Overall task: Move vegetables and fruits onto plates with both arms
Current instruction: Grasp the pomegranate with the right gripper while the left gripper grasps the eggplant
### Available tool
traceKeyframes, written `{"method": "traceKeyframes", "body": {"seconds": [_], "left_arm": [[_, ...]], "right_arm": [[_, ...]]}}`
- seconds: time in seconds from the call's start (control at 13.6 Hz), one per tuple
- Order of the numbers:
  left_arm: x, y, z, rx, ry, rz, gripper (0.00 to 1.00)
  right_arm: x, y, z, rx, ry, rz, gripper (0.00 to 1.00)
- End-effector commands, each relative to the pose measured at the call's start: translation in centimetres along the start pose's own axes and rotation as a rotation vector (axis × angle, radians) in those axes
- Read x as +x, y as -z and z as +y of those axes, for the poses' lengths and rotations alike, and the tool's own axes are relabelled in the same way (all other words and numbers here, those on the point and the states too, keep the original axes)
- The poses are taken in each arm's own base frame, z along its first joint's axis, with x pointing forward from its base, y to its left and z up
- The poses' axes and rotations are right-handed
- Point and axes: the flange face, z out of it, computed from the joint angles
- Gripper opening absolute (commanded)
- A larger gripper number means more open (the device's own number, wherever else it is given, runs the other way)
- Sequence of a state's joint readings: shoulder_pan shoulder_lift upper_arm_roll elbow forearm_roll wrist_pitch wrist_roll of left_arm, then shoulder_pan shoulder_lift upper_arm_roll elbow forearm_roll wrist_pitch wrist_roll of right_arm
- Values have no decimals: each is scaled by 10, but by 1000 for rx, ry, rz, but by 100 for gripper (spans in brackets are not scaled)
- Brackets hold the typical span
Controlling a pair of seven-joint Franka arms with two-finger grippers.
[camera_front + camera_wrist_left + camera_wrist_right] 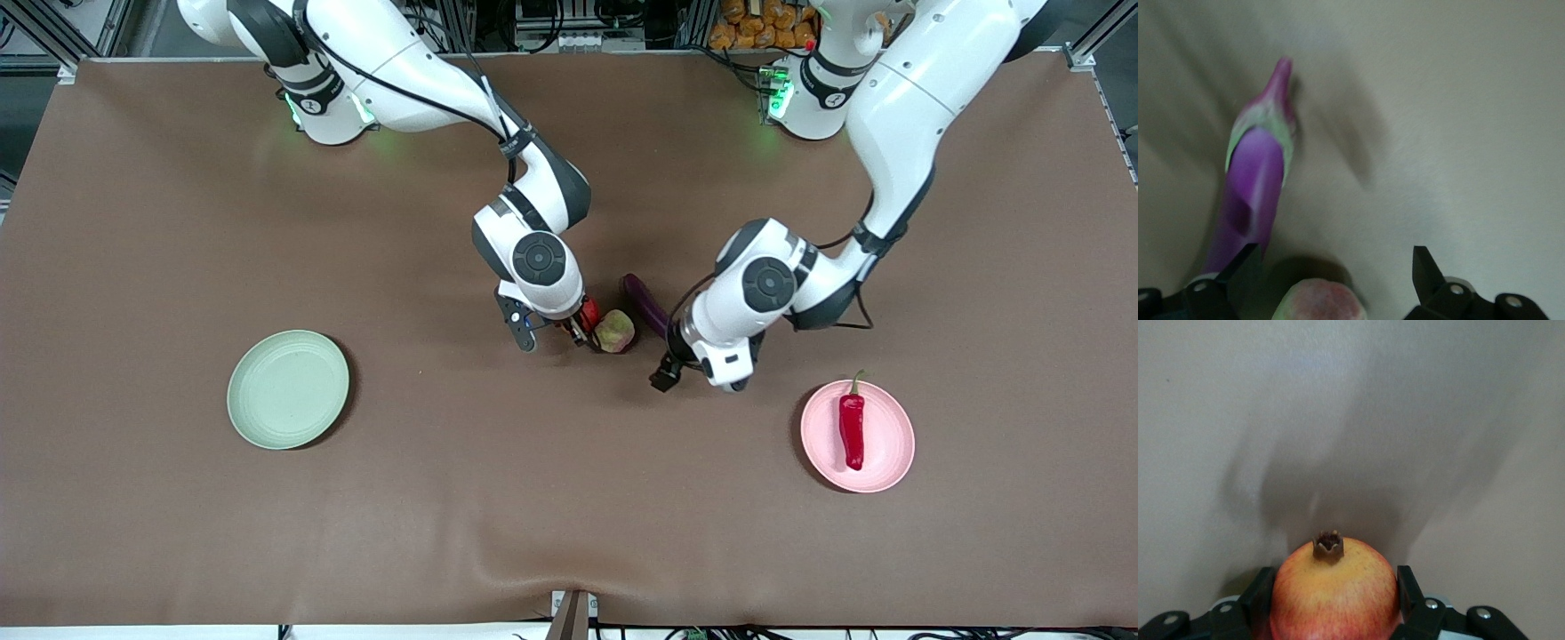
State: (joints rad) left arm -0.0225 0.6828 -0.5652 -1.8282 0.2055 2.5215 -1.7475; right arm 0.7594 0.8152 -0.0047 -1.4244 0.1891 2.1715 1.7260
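Note:
My right gripper (pixel 549 331) is shut on the red pomegranate with yellow patches (pixel 1333 593), its fingers pressed to both sides. In the front view only a red edge of the pomegranate (pixel 588 313) shows beside the wrist. The pale yellow-green fruit (pixel 615 331) lies right next to it on the table. The purple eggplant (pixel 646 302) lies beside that fruit, partly under my left arm. My left gripper (pixel 671 366) is open and empty, low over the table by the eggplant (pixel 1255 187) and the pale fruit (pixel 1318 303). The red chili (pixel 852 431) lies on the pink plate (pixel 893 418). The green plate (pixel 287 388) is empty.
The brown table cover (pixel 533 498) is bare round both plates. The green plate is toward the right arm's end, the pink plate toward the left arm's end. The two wrists stand close together at the table's middle.

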Motion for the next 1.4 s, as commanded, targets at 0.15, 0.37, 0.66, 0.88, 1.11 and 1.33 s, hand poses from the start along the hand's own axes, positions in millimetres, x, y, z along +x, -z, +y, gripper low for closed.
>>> {"method": "traceKeyframes", "body": {"seconds": [0.15, 0.37, 0.66, 0.88, 1.11, 1.33], "left_arm": [[-11, -9, -22, 17, -13, 58, 100], [-14, -10, -26, 35, -19, 65, 100], [-16, -11, -38, 96, -32, 93, 100], [-29, -16, -45, 136, -64, 110, 100], [-41, -29, -50, 155, -83, 103, 100], [-41, -40, -55, 173, -102, 108, 12]], "right_arm": [[40, 49, 2, -125, 106, 6, 0], [81, 101, 1, -105, 156, 1, 0], [191, 143, -1, -61, 312, -30, 0], [280, 150, 10, -94, 521, 4, 0], [357, 144, 35, -122, 789, -57, 0], [448, 152, 73, -122, 919, -116, 0]]}}
